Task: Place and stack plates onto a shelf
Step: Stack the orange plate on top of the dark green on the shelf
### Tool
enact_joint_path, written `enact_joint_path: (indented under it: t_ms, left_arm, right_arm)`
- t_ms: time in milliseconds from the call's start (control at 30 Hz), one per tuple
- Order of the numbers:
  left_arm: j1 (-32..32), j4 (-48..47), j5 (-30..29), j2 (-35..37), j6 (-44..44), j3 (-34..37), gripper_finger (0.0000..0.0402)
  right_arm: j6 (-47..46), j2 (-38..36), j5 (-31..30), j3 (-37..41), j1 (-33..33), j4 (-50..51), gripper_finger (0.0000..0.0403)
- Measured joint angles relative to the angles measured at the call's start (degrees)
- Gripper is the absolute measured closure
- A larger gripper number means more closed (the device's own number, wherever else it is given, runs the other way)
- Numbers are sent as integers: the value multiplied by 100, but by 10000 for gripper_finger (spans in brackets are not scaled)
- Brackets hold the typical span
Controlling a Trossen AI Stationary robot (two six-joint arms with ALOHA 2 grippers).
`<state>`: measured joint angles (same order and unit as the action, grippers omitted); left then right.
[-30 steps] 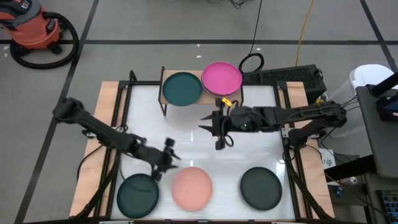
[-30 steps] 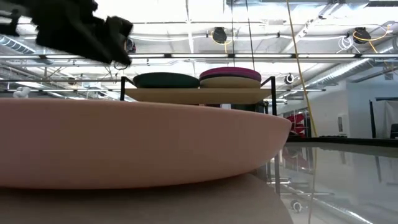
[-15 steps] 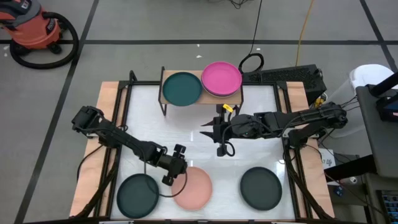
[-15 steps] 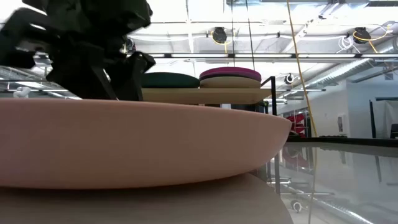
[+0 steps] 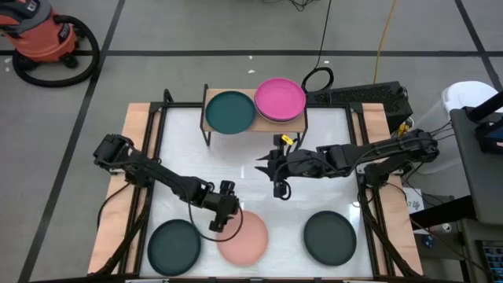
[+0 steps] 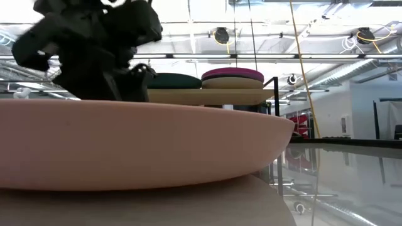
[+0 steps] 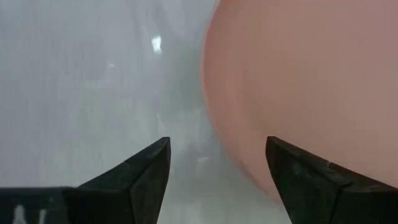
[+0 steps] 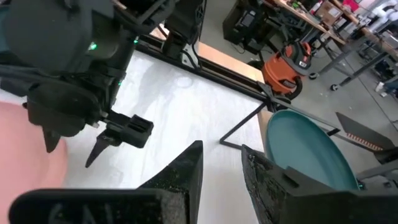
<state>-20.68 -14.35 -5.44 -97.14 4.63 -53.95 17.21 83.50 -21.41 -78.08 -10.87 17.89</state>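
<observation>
**A:** What can you actually make out around the left tool [image 5: 216, 222]? The low view is mostly pink plate.

**B:** Yeah, there the salmon pink plate [image 6: 138, 143] fills the front and cuts off at the left edge, with the arm's bulk behind it. The left wrist view is clearer: fingers spread apart, nothing between them, and the plate's rim sits just ahead of one fingertip [image 7: 292, 163]. Can't tell if it's touching. From above, the tool hangs over the plate's back-left edge.

**A:** Which way does the plate face?

**B:** Flat on the white tabletop [image 5: 244, 161], hollow side up. It's round, so no long axis to speak of.

**A:** Changed from a second ago?

**B:** The left tool was already near the pink plate then; it has mainly come down. The right tool [image 5: 280, 187] barely shifted, mid-tabletop, its fingers slightly parted and empty.

**A:** And farther out?

**B:** Black plate [image 5: 330, 237] off to the pink one's right. The shelf [image 5: 253, 124] at the far side carries a teal plate [image 5: 230, 111] and a magenta plate [image 5: 280, 98] on a stack; only a beige edge [image 6: 232, 82] shows under it.
</observation>
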Motion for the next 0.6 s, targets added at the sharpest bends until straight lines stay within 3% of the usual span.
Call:
enact_joint_path:
  t_ms: [400, 500, 600]
  left_arm:
    - [240, 181, 390, -617, 344, -19, 136]
    - [280, 127, 349, -536, 262, -2, 164]
    - [310, 98, 345, -428, 167, 7, 219]
  right_arm:
    - [-23, 0, 20, 4, -2, 0, 307]
    - [-24, 0, 22, 4, -2, 0, 307]
    - [-24, 0, 22, 4, -2, 3, 307]
